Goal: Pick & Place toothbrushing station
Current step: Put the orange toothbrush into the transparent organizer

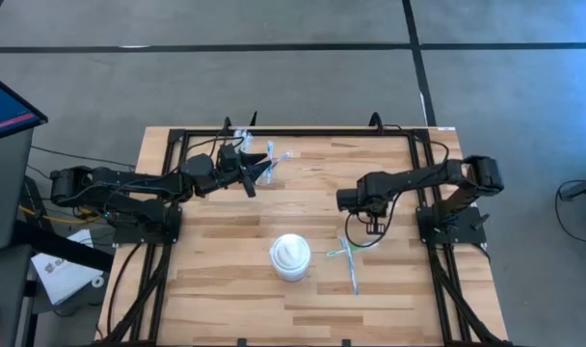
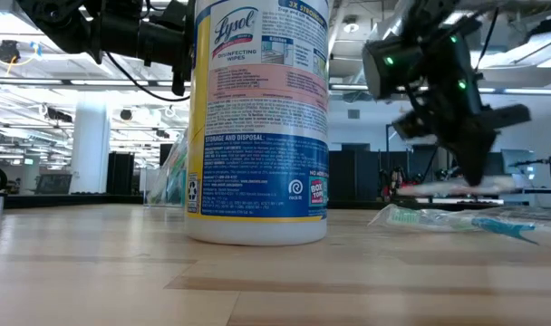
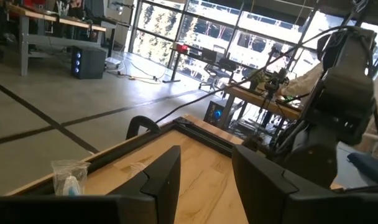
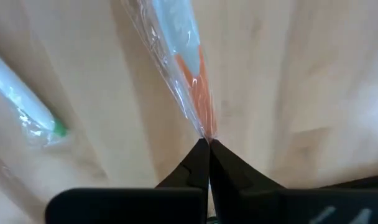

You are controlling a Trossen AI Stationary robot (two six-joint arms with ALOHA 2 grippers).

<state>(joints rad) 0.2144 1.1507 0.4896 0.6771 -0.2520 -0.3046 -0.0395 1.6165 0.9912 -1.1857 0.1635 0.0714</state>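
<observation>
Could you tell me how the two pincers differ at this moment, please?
The right pincer is shut on a wrapped orange and white toothbrush; the left pincer is open and holds nothing. The right hangs over the table's middle beside the loose green and blue brushes; the left sits at the far edge near a clear cup. Both are dark and two-fingered.

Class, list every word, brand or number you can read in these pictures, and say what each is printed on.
"Lysol", "Disinfecting Wipes": wipes tub, top of label.
"3X Stronger": top edge.
"Storage and Disposal": heading halfway down.
"Box Tops": badge near the base.
The label's fine print is too small to read.
The wrapped toothbrushes and the other views show no readable text.
</observation>
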